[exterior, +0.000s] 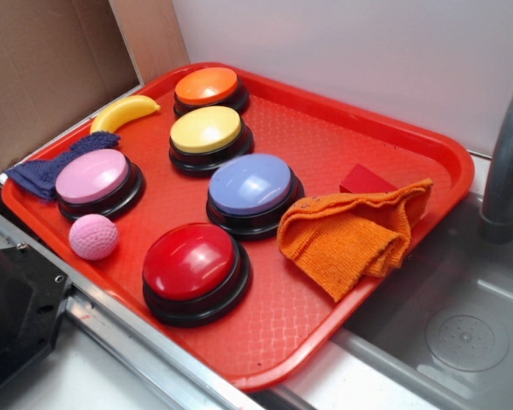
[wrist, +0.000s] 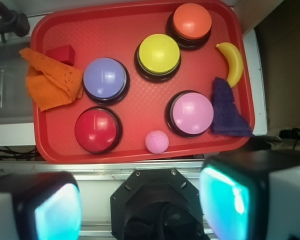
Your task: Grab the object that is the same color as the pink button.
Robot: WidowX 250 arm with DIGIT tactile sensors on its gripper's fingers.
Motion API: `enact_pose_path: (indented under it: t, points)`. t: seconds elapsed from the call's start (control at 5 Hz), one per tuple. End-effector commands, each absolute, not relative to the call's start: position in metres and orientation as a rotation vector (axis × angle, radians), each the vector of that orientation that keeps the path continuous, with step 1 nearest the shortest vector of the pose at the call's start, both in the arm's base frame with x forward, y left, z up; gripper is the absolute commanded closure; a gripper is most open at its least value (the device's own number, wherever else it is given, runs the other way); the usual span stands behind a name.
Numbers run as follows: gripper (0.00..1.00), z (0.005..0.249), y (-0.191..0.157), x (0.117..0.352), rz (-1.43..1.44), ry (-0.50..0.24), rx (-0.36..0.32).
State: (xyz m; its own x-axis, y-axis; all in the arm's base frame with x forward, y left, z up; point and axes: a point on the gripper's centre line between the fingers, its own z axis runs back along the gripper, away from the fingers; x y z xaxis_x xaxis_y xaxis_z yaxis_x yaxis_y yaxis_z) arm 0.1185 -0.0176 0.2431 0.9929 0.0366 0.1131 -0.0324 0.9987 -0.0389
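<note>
Red plastic tray (exterior: 427, 162) beside sink. Small fuzzy pink ball (wrist: 157, 142) near front rim, just beside smooth light-pink dome button (wrist: 192, 113). Gripper (wrist: 140, 205) spread wide, empty, hovering apart. Step: approach pending; next, descend over ball.

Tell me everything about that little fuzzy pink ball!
The little pink ball is round, with a bumpy, knitted-looking surface, and far smaller than the dome buttons. It sits on the red tray near its front rim, just in front of the pink button, with the red button off to one side. A sliver of tray shows around it, so nothing seems to touch it. The tool is open, back beyond the rim.
</note>
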Motion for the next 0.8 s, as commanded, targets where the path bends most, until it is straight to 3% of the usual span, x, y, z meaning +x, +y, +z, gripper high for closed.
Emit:
enact_pose_path:
  t: [0.0,0.4,0.6]
  points:
    - [0.00,0.243,-0.018,0.119,0.035,-0.114,-0.037]
    - [0.00,0.211,-0.010,0.130,0.200,-0.126,-0.067]
    - [0.00,0.177,0.001,0.134,0.299,-0.107,-0.050]
